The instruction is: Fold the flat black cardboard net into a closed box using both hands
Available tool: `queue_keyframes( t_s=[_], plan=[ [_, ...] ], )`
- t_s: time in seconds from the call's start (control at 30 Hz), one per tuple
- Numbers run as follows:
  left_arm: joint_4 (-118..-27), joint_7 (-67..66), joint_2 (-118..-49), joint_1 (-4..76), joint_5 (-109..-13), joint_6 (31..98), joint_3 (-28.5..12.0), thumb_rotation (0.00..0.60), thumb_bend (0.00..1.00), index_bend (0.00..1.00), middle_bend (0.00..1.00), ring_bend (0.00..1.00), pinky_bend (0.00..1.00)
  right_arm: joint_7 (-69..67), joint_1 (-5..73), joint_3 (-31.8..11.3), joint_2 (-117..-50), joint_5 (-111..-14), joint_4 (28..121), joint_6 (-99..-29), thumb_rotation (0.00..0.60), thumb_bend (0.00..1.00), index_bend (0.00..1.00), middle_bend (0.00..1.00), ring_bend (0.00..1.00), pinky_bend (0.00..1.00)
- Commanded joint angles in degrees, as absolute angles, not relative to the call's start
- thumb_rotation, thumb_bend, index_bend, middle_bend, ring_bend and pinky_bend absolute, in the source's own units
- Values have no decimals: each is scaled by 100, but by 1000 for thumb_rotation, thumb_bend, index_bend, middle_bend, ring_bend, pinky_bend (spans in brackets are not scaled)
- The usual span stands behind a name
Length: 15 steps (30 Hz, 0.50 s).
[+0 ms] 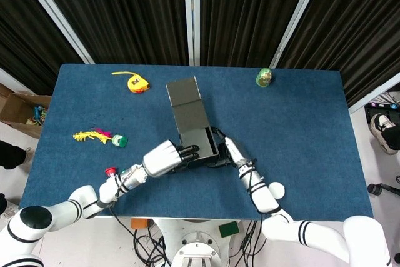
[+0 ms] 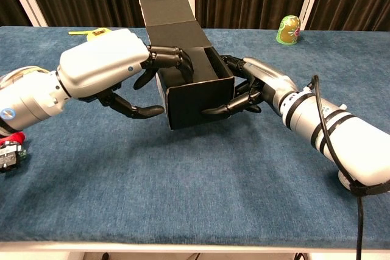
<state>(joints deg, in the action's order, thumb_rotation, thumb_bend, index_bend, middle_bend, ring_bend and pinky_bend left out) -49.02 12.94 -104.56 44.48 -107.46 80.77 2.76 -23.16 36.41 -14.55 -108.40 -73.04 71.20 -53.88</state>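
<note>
Curtained lab: blue test table [image 1: 300, 123]

Glossy white shells cover both arms, ringed with black bands; the left hand [image 2: 131, 80] and right hand [image 2: 250, 89] have black fingers, a black cable trailing along the right forearm.

A small red-capped object [image 2: 8, 147] is cut off by the chest view's left edge; its shape is unclear.
</note>
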Motion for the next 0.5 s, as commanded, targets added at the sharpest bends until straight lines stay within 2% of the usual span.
queue_keyframes(
  t_s=[0.03,0.23,0.5],
  plan=[
    [-4811,1371,-10515,4448,-10727,8046,338,600,262,340,334,699,1000,-2269,3648,-1431,-10869,-7330,7063,-5420,600,191,382,421,770,1000],
    [-4734,1447,-10580,4495,-10632,7897,364,600,262,343,357,699,1000,-2226,3665,-1375,-10905,-7407,6982,-5447,600,192,381,418,767,1000],
    [-4951,1047,-10432,4609,-10515,7384,442,600,262,369,350,699,1000,-2255,3652,-1343,-10953,-7462,6919,-5513,600,191,380,417,766,1000]
  ],
)
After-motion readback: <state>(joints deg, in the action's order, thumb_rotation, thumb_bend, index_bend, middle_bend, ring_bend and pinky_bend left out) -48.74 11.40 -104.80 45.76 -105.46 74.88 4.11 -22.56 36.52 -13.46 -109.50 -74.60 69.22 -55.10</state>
